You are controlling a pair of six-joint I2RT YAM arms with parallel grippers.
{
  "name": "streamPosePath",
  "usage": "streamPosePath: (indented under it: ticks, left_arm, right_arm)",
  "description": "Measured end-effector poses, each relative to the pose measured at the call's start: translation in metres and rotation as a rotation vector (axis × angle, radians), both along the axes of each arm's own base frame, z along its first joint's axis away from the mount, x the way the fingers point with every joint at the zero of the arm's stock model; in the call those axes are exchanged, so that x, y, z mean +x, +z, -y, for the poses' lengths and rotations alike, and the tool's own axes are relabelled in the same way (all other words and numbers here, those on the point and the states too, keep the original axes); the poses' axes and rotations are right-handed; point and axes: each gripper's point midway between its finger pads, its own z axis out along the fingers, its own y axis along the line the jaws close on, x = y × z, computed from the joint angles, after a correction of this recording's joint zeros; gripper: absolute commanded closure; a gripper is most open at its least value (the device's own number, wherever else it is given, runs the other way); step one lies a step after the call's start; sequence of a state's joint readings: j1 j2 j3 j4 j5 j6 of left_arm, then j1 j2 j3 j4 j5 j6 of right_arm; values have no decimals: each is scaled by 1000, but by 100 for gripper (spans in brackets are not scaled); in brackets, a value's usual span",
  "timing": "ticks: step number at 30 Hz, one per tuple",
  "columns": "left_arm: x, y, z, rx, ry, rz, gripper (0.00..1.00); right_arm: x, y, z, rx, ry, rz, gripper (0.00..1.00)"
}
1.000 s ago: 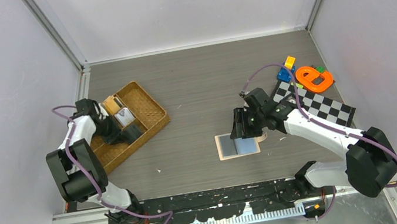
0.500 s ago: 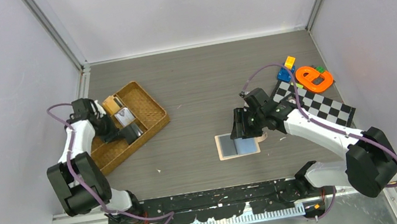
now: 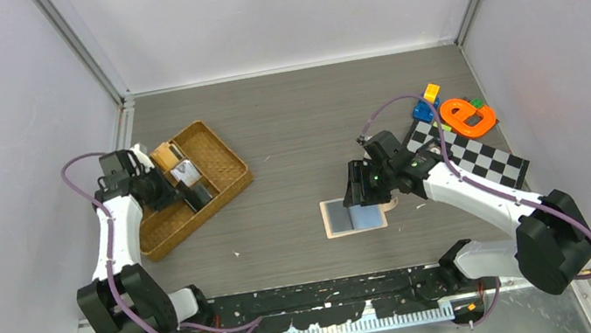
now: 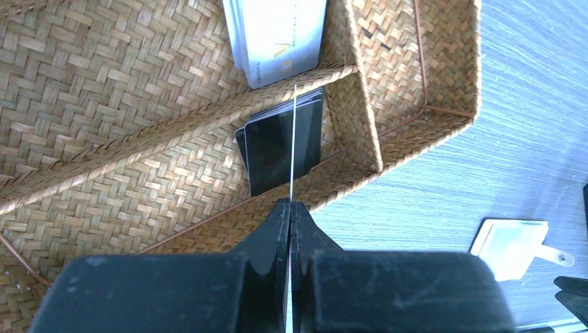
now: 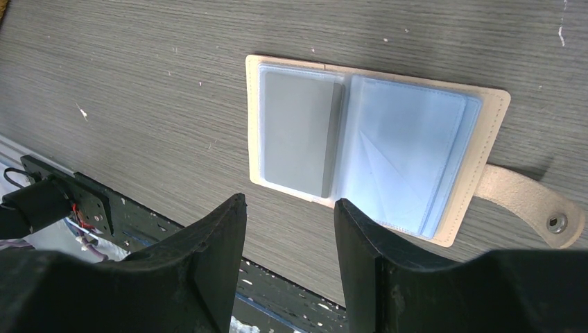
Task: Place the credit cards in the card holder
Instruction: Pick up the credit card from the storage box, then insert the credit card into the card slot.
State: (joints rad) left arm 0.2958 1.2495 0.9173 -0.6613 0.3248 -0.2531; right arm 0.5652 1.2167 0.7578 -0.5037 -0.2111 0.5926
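1. Woven brown wicker tray (image 3: 231,160) sits on the left part of the grey table (image 3: 286,124). The left arm (image 3: 113,238) rises from its base at the near edge, runs along the left wall and bends at the elbow toward the right. So the left gripper (image 4: 290,205) hangs over the near compartments of the tray.
2. Its two fingers are pressed together on a thin card (image 4: 292,139). This card stands on edge and shows a pale edge and a dark face.
3. Below this card, in a small compartment, lies a pile of dark cards (image 4: 267,149). Beyond the divider lie silver-grey cards (image 4: 277,35).
4. The right arm (image 3: 477,195) reaches from its base at the near right toward the middle of the table, with the wrist pointing down.
5. The right gripper (image 5: 290,207) hovers over the card holder (image 5: 409,152). Its fingers (image 5: 215,243) are spread apart and grasp nothing.
6. The card holder lies open and flat near the middle of the table. A grey card (image 5: 297,132) is inside its left pocket, and the right pockets look pale blue. The snap tab (image 5: 530,207) sticks out to the side, flat on the table.
7. Behind the right arm, near the right wall, lie a checkered board (image 3: 485,157) and an orange toy (image 3: 466,116).
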Motion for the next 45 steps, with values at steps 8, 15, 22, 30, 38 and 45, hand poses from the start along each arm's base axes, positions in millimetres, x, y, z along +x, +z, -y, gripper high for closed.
streamPosePath:
  ticks: [8,15,22,30,38,45]
  left_arm:
    - [4,4,4,-8,-18,27,100]
    - [9,22,9,-3,-42,110,100]
    - [13,41,23,-4,-91,172,100]
    - [15,83,108,-90,-382,290,100]
    - [-17,122,206,-352,-693,378,100]
    - [-61,152,263,-578,-947,404,100]
  right_arm:
    - [0,0,0,-1,-1,-1,46]
    - [2,0,3,-14,-15,9,46]
    - [14,19,4,-8,-45,75,46]
    - [30,60,-9,109,-56,185,45]
    - [20,102,-39,326,62,221,43]
    - [0,140,-63,518,219,239,43]
